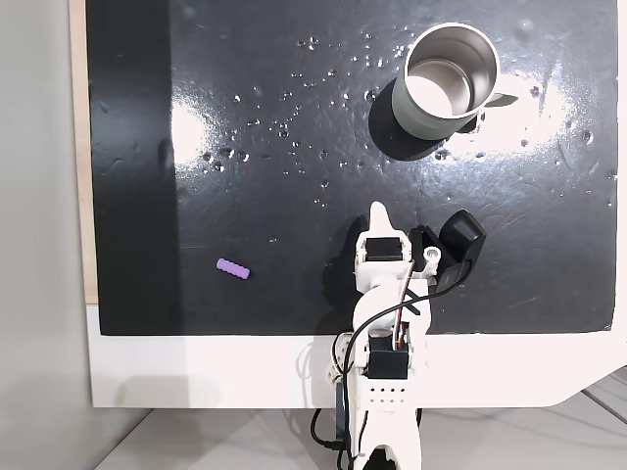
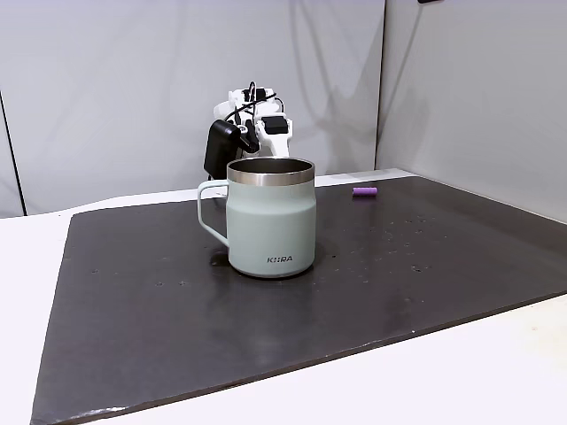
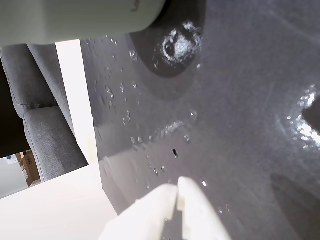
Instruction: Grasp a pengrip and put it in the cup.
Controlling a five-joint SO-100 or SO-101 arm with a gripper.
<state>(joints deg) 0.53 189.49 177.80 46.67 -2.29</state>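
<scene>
Purple pengrip (image 1: pixel 233 267) lies untouched at nine o'clock of my closed, empty gripper (image 1: pixel 378 210); I judge reaching comes first, then the cup (image 1: pixel 446 83).

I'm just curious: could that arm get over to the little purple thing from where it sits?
Probably yes. The pengrip lies alone on the dark mat, nothing between it and the gripper; the cup stands far off on the other side.
</scene>
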